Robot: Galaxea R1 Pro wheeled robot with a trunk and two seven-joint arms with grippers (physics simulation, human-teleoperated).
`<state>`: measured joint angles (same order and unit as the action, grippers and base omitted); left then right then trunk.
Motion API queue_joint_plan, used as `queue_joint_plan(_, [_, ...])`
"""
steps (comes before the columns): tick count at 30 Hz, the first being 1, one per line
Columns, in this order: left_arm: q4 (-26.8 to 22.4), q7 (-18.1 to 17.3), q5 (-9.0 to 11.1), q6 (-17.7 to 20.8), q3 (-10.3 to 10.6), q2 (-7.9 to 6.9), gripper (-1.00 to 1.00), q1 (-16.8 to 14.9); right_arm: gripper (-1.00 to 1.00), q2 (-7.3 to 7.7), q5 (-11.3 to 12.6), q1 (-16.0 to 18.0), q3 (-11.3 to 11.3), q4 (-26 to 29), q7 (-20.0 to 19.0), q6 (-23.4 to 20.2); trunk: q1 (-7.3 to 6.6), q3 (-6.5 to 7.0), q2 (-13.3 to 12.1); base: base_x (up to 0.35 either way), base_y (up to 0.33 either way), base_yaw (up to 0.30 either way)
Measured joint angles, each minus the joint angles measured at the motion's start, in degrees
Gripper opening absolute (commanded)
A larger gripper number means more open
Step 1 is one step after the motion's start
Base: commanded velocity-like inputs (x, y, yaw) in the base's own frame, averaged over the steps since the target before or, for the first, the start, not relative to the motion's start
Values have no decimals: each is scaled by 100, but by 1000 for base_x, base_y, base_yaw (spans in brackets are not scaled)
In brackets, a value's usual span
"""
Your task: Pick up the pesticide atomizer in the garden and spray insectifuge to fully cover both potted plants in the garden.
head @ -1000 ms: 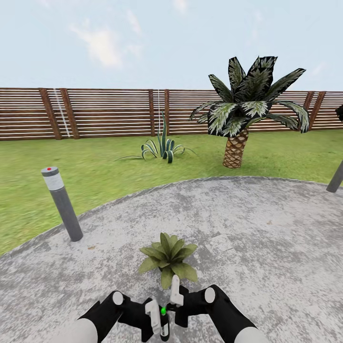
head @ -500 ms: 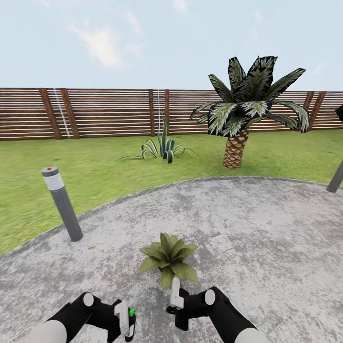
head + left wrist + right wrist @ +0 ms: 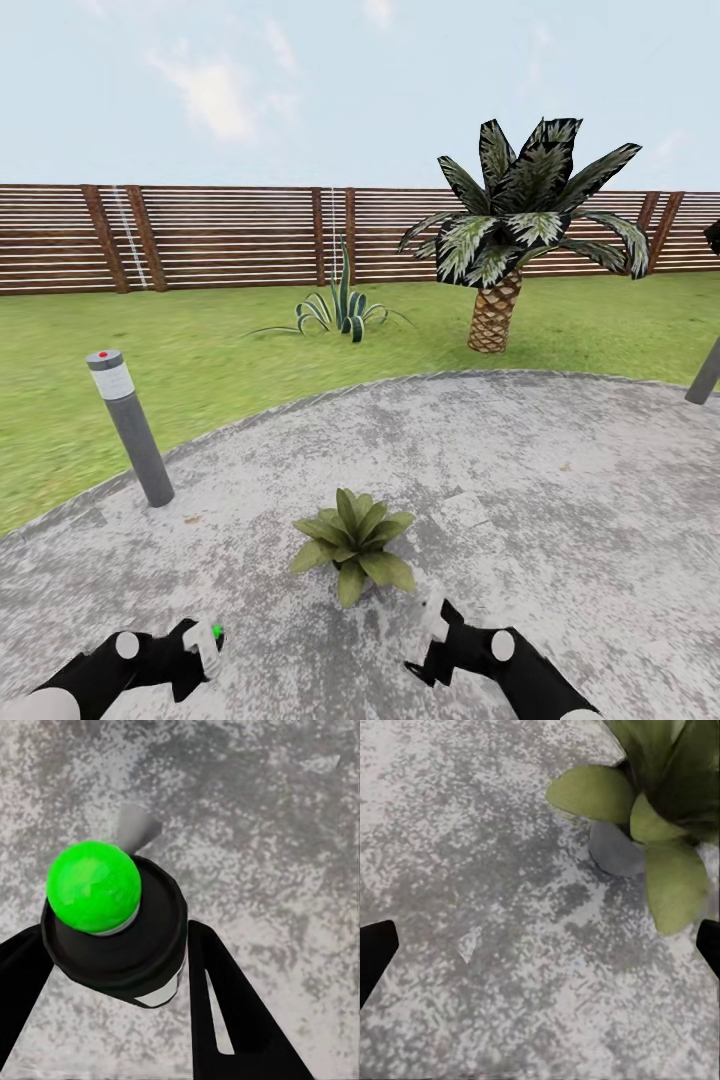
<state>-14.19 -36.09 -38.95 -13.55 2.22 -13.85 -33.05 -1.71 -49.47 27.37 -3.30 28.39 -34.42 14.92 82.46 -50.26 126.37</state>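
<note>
In the head view my left gripper [image 3: 203, 648] is low at the left, shut on the pesticide atomizer [image 3: 208, 640], whose green spot faces up. The left wrist view looks down on the atomizer [image 3: 112, 922]: a green ball on a black cap, held between the two black fingers [image 3: 225, 1012] over the paving. A potted plant [image 3: 352, 540], a low rosette of green leaves, stands on the patio between the arms and a little ahead. My right gripper [image 3: 432, 625] is low at the right, open and holding nothing. Its wrist view shows the plant's leaves [image 3: 660, 832] and grey pot [image 3: 613, 849] beside the open gripper [image 3: 540, 949].
A grey bollard [image 3: 130, 430] stands at the patio's left edge and another post [image 3: 705, 372] at the right edge. On the lawn [image 3: 200, 350] beyond are a spiky striped plant [image 3: 343, 310] and a palm [image 3: 500, 260], with the slat fence [image 3: 220, 235] behind.
The two grippers were close together in front of the plant. My left arm has swung out to the left with the atomizer, and my right arm has drawn away to the right.
</note>
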Motion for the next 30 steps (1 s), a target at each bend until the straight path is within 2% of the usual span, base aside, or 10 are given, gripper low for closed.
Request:
queue_joint_plan(4, [323, 633, 536, 81, -4, 6, -100, 11, 100, 429, 84, -208, -764, -644, 715, 708, 0, 0, 0, 0, 0, 0])
queue_joint_plan(6, [362, 721, 801, 247, -3, 2, -100, 12, 100, 651, 88, -235, -1000, -943, 1025, 1018, 0, 1, 0, 0, 0, 0])
queue_joint_plan(8, [382, 753, 1221, 613, -2, -1, -100, 12, 100, 859, 89, -249, -1505, -1399, 1493, 1345, 0, 1, 0, 0, 0, 0])
queue_joint_plan(10, [387, 758, 1424, 874, 5, 9, -100, 12, 100, 916, 87, -258, -2038, -1666, 1822, 1567, 0, 1, 0, 0, 0, 0])
queue_joint_plan(11, [391, 765, 1483, 1057, 11, 13, -100, 12, 100, 935, 83, -287, -2488, -1814, 2054, 1717, 0, 0, 0, 0, 0, 0])
queue_joint_plan(13, [393, 770, 1515, 1226, 9, 13, -100, 11, 100, 936, 80, -356, -3007, -1909, 2322, 1821, 0, 1, 0, 0, 0, 0])
queue_joint_plan(15, [393, 776, 1531, 1413, 6, 9, -100, 10, 100, 917, 71, -462, -3870, -1986, 2814, 1905, 0, 1, 0, 0, 0, 0])
queue_joint_plan(16, [396, 778, 1534, 1446, 5, 9, -100, 10, 100, 911, 69, -485, -4054, -1996, 2908, 1925, 0, 1, 0, 0, 0, 0])
queue_joint_plan(21, [396, 775, 1544, 1800, 1, 23, -100, 9, 100, 909, 75, -546, -4348, -2010, 3043, 1963, 0, 1, 0, 0, 0, 0])
queue_joint_plan(30, [125, 553, 1619, 3054, 11, 251, -100, -138, 100, 915, 71, -646, -4392, -2013, 3067, 1966, 0, 1, 0, 0, 0, 0])
